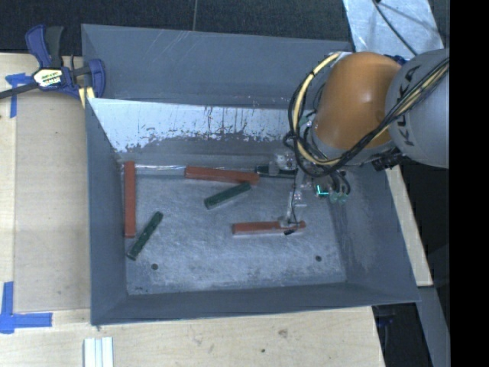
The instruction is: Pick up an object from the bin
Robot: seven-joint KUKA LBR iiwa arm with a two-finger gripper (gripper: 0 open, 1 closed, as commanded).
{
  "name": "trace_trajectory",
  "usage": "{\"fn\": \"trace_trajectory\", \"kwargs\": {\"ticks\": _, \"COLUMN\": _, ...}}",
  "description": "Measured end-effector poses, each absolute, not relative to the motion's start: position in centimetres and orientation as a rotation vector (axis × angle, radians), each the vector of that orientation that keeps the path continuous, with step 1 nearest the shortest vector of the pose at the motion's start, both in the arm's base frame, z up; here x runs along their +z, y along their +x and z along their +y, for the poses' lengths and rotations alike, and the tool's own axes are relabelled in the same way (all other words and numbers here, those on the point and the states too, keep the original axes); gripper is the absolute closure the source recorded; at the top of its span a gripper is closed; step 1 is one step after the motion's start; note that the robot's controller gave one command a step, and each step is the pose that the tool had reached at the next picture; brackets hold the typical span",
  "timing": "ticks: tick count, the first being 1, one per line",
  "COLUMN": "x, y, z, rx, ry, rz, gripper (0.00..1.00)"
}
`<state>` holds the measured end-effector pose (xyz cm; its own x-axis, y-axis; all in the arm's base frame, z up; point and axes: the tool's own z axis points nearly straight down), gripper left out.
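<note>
My gripper [292, 222] reaches down into the right half of the bin, its thin fingers at the right end of a flat red-brown stick [263, 227] lying crosswise on the bin floor. The fingertips touch or straddle that end; I cannot tell whether they are closed on it. A dark green stick [227, 196] lies slanted just up and left of it. A longer red-brown stick [221, 175] lies along the back of the floor.
Another red-brown stick [130, 199] lies upright along the left wall, with a second dark green stick [145, 235] slanted beside it. The arm's orange cover and cables hang over the bin's right back corner.
</note>
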<state>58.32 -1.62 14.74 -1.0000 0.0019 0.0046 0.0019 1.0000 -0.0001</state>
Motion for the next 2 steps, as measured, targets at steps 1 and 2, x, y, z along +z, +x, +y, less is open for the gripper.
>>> {"fn": "trace_trajectory", "kwargs": {"ticks": 1, "x": 6.67, "y": 54.20, "z": -4.56, "rx": 0.001, "ry": -0.051, "rz": -3.135, "gripper": 0.00}}
{"fn": "trace_trajectory", "kwargs": {"ticks": 2, "x": 7.16, "y": 54.58, "z": -4.45, "rx": 0.000, "ry": -0.047, "rz": -3.146, "gripper": 1.00}}
